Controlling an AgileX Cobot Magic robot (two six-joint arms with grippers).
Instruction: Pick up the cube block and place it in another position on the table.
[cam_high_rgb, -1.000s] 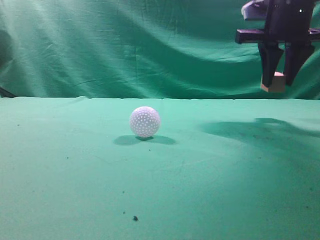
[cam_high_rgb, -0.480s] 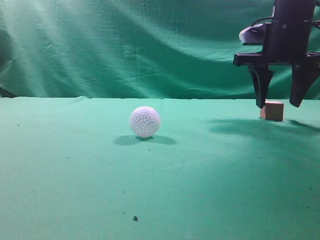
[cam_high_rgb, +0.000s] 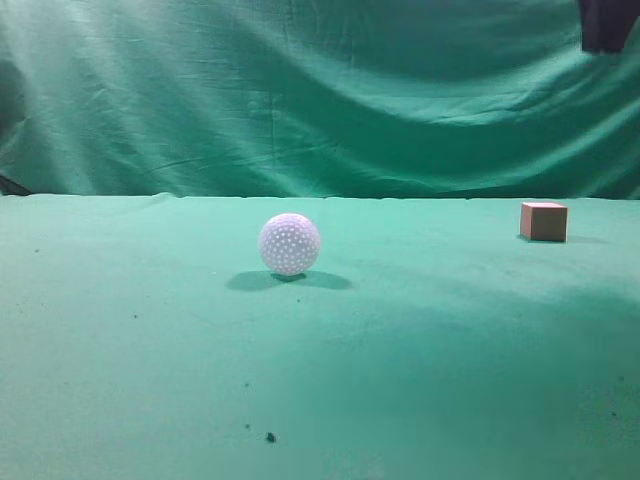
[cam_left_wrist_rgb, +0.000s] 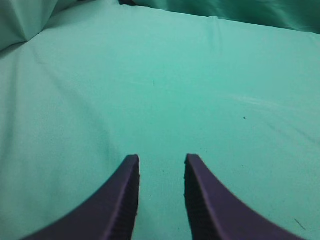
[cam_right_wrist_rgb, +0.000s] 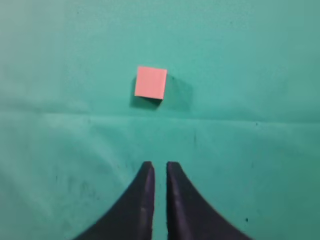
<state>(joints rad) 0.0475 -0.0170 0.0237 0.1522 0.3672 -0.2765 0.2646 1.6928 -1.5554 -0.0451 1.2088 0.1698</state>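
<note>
The reddish-brown cube block (cam_high_rgb: 544, 221) rests on the green table (cam_high_rgb: 400, 360) at the far right, by the back edge. In the right wrist view the cube block (cam_right_wrist_rgb: 150, 82) lies flat on the cloth, well ahead of my right gripper (cam_right_wrist_rgb: 159, 165), whose fingers are nearly together with nothing between them. In the exterior view only a dark part of the right arm (cam_high_rgb: 607, 25) shows, at the top right corner, high above the cube. My left gripper (cam_left_wrist_rgb: 161, 159) is open and empty over bare cloth; it is out of the exterior view.
A white dimpled ball (cam_high_rgb: 290, 243) sits on the table left of centre, far from the cube. A wrinkled green curtain (cam_high_rgb: 300, 90) hangs behind the table. A few dark specks (cam_high_rgb: 270, 436) lie on the front cloth.
My right gripper lowered the cube to the table, opened and let it go, then rose almost out of the exterior view. The cube now rests alone. The ball has not moved.
</note>
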